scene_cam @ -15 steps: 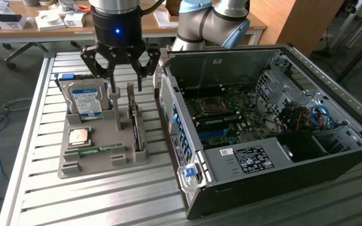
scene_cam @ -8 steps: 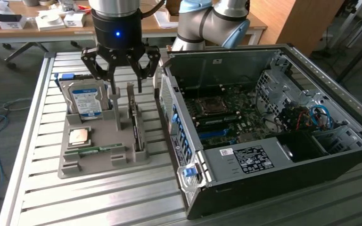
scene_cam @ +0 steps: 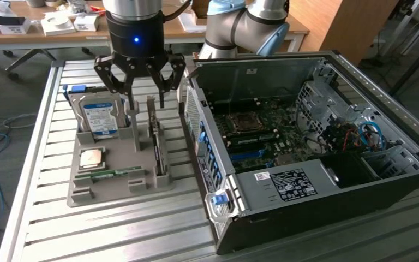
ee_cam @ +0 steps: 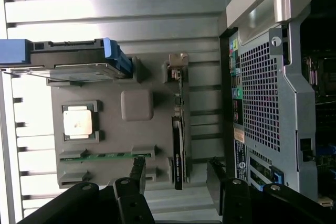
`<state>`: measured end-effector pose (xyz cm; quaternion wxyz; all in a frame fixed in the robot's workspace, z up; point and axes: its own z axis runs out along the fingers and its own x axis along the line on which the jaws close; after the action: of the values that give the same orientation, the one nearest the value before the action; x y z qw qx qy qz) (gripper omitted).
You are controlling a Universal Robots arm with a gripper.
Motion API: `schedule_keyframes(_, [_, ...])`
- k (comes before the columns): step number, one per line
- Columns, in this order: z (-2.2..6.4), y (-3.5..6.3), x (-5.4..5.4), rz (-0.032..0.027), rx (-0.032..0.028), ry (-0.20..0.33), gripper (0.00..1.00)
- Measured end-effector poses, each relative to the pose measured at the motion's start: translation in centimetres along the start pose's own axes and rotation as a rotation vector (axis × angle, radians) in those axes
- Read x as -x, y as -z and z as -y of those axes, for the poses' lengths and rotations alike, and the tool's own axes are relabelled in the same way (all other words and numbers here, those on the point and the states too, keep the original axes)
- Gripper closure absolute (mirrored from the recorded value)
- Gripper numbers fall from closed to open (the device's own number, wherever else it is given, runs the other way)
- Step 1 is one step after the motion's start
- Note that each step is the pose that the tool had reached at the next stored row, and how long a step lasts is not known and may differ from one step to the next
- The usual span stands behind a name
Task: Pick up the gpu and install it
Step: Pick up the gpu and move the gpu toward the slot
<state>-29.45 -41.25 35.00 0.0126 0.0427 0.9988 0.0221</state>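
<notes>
- The pick-up step is, in my judgement, only beginning: the pincer (scene_cam: 146, 106) is hovering directly above the gpu (scene_cam: 155, 142) with its fingers spread wide and nothing between them.
- The gpu is standing on edge in a slot of the grey holder (scene_cam: 115, 191), on the side of the holder nearest the computer case (scene_cam: 268, 68), at the exterior view's right.
- In the wrist view the pincer (ee_cam: 177, 169) is straddling the line of the gpu (ee_cam: 178, 145), one finger on each side of the thin board, not touching it.
- I am judging that a clean grasp is calling for a straight descent, with both fingers staying off the card's faces until they are level with its upper edge.
- The hard drive (scene_cam: 100, 114) is standing upright just beside the pincer's path, at the exterior view's left, so room on that side is looking tight.
- The case wall is rising just beside the holder at the exterior view's right, narrowing the room there too.
- The processor chip (scene_cam: 93, 158) is lying flat and the memory stick (scene_cam: 111, 173) is standing on edge nearer the camera, well below the fingers and out of the way.
- The case is lying open on the table (scene_cam: 42, 164), its motherboard (scene_cam: 268, 131) facing up with open room above it.
</notes>
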Motion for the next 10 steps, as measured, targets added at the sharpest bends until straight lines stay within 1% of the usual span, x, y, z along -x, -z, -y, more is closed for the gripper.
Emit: schedule_keyframes(10, [0.02,-0.59,-0.02,0.0,0.0,0.0,0.41])
